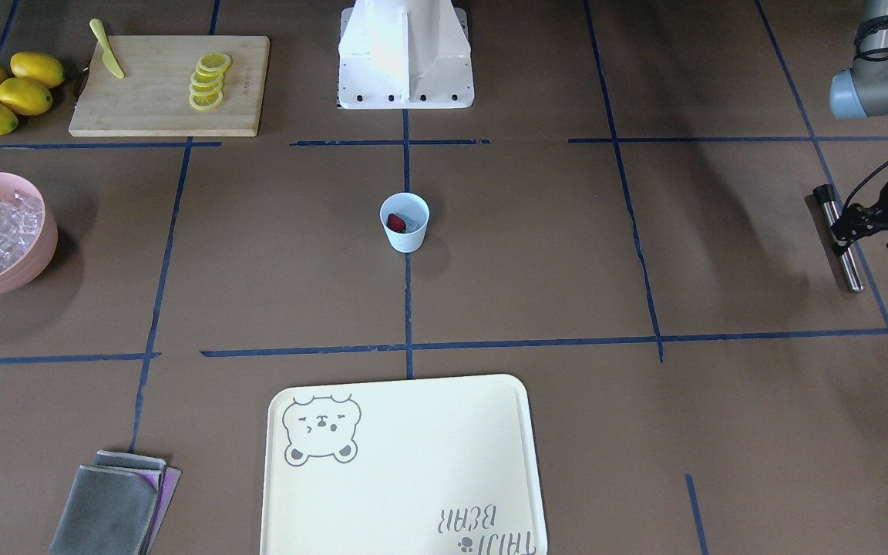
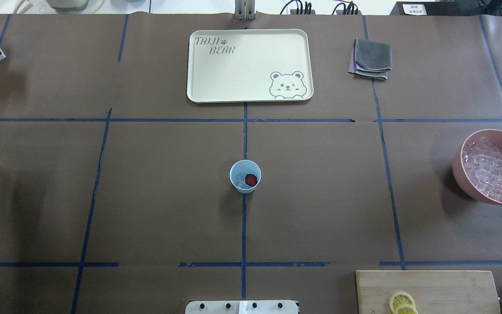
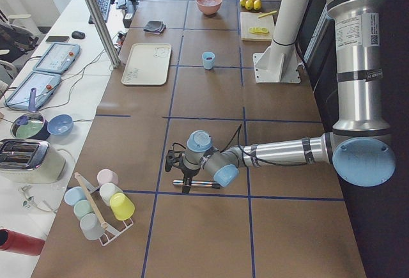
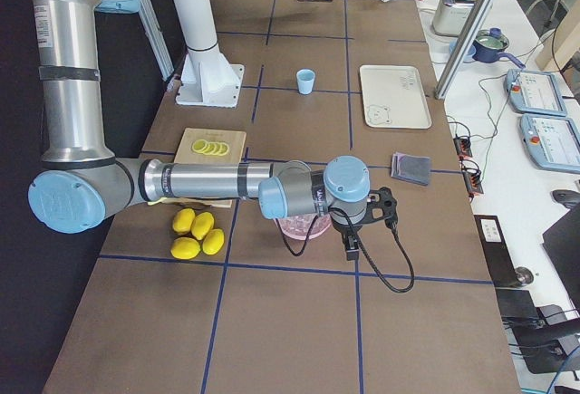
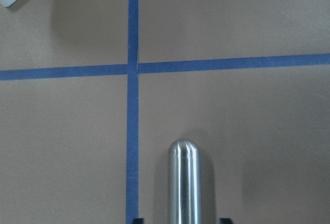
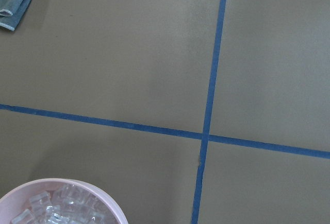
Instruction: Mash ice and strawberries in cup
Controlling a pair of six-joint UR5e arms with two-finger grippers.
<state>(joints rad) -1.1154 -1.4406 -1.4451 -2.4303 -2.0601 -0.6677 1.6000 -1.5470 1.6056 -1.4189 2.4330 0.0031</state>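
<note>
Two grippers out wide: left gripper (image 5: pixel 179 221) has jaws apart, straddling metal rod (image 5: pixel 184 183) lying on table (image 2: pixel 146 196). Centre – cup (image 2: pixel 245 176) upright, strawberry (image 2: pixel 251 179) and ice (image 2: pixel 241 184) inside. Far right – right gripper (image 4: pixel 352 247) beside pink bowl (image 4: pixel 299 227), jaws apart.

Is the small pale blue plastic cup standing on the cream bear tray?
No, the cup stands well apart from the tray.

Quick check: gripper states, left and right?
Left gripper: jaws open, straddling the metal rod, not closed on it.
Right gripper: jaws open.
</note>
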